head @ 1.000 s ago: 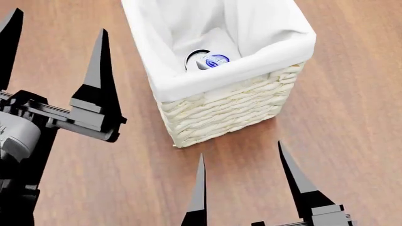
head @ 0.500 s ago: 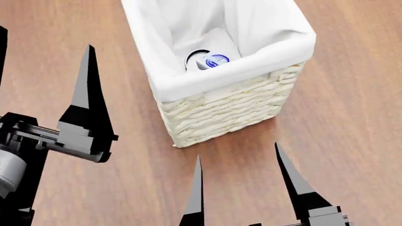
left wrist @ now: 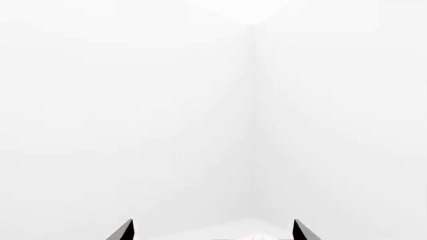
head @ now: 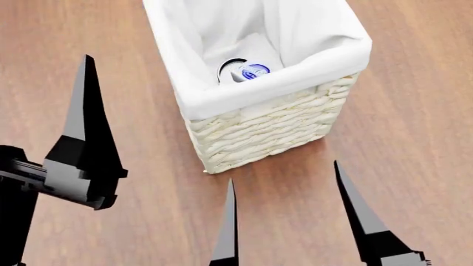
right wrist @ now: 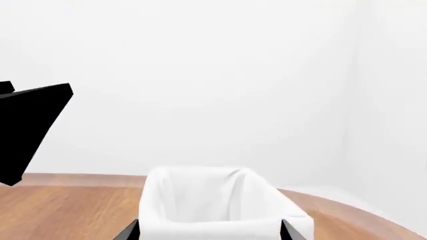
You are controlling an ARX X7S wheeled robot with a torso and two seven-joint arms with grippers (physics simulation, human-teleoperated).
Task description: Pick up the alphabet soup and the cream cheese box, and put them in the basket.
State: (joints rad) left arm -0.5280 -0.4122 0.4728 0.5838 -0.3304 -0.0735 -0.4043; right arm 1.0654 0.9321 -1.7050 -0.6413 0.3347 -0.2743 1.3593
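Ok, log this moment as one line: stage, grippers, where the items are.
stage: placed | left gripper: open, empty | right gripper: open, empty | alphabet soup, cream cheese box: in basket

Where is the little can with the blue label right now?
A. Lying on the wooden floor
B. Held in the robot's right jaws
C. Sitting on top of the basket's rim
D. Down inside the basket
D. In the head view the can sits down inside the basket, below the white liner's rim, and both grippers hang open and empty over the wood.
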